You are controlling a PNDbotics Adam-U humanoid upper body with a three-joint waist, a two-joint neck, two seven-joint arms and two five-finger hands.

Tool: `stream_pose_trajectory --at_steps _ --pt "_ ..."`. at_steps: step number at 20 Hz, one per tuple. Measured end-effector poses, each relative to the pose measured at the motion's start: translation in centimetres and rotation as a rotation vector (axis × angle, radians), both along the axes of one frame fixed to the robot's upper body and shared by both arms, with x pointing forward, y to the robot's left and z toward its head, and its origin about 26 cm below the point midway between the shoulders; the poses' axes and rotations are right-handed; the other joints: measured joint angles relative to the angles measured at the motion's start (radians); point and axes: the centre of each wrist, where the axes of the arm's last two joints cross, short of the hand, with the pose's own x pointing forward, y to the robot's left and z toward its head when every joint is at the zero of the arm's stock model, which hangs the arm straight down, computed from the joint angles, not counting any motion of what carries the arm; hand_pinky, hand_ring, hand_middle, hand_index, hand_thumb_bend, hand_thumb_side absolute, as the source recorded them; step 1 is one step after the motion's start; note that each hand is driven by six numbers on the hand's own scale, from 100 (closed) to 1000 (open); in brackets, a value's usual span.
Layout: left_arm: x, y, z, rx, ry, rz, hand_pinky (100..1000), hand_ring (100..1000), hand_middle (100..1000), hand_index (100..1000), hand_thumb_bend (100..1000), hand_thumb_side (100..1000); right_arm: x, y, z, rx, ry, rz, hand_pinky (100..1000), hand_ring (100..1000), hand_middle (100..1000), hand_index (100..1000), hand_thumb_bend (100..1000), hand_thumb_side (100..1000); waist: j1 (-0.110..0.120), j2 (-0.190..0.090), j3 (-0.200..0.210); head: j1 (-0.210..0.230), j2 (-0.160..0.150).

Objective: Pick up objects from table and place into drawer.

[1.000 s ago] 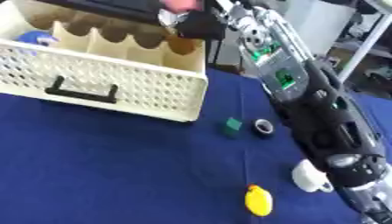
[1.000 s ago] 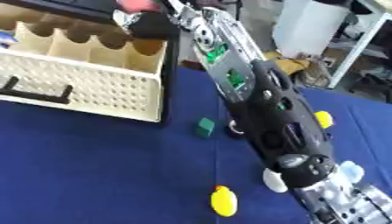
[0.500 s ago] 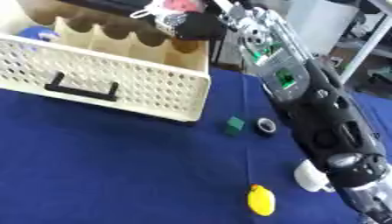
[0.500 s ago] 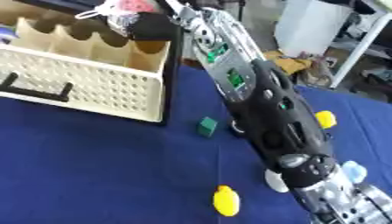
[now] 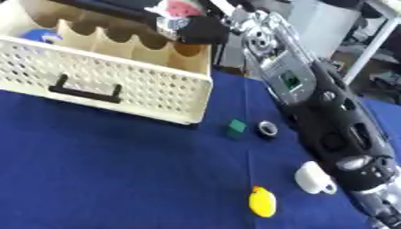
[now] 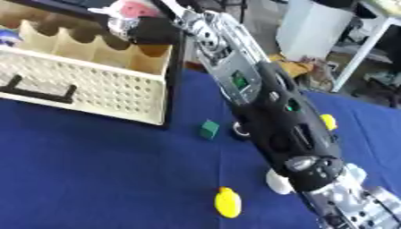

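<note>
Over the far compartments of the cream drawer (image 5: 117,85), the left eye view shows the right hand (image 5: 192,27) with its fingers curled round a pink-and-white object (image 5: 178,9), which half a second ago sat a little lower against the hand and a second ago barely showed; on the blue table (image 5: 117,179) a green cube (image 5: 236,128), a dark ring (image 5: 267,129), a white cup (image 5: 314,178) and a yellow duck (image 5: 262,202) lie where they were. From the right eye view, the same object (image 6: 133,10) sits on top of the hand (image 6: 149,29), above the drawer's back row, with a yellow piece (image 6: 327,121) beyond the arm.
</note>
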Motion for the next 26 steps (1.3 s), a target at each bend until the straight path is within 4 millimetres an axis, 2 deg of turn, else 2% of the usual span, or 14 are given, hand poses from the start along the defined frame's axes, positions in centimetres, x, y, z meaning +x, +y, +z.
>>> stream_pose_trajectory --at_steps 7,11,18,22,26 --pt "0.0 0.1 0.1 -0.007 0.01 -0.009 603 816 825 879 100 1000 -1.2 1.6 -0.2 -0.018 0.02 0.061 567 718 574 803 452 726 -0.001 -0.038 -0.009 0.008 0.017" --pt "0.0 0.0 0.1 -0.007 0.013 -0.014 602 816 825 879 100 1000 -1.2 1.6 -0.5 -0.017 0.026 0.057 568 720 578 803 450 724 -0.01 -0.042 -0.01 0.009 0.017" --pt "0.0 0.0 0.1 -0.006 0.02 -0.016 603 816 824 877 100 1000 -1.4 1.5 -0.6 0.01 0.009 0.063 558 708 573 793 430 719 -0.009 -0.047 -0.019 0.009 0.018" --pt "0.0 0.1 -0.1 -0.009 0.027 -0.011 604 815 824 877 100 1000 -3.8 1.1 0.1 0.077 -0.059 0.141 542 695 572 776 352 754 0.0 -0.061 -0.033 0.011 0.027" --pt "0.0 0.4 -0.3 -0.02 0.029 0.0 605 815 824 877 100 1000 -9.0 -0.2 1.1 0.222 -0.212 0.248 535 699 588 764 250 745 0.016 -0.064 -0.046 0.014 0.041"
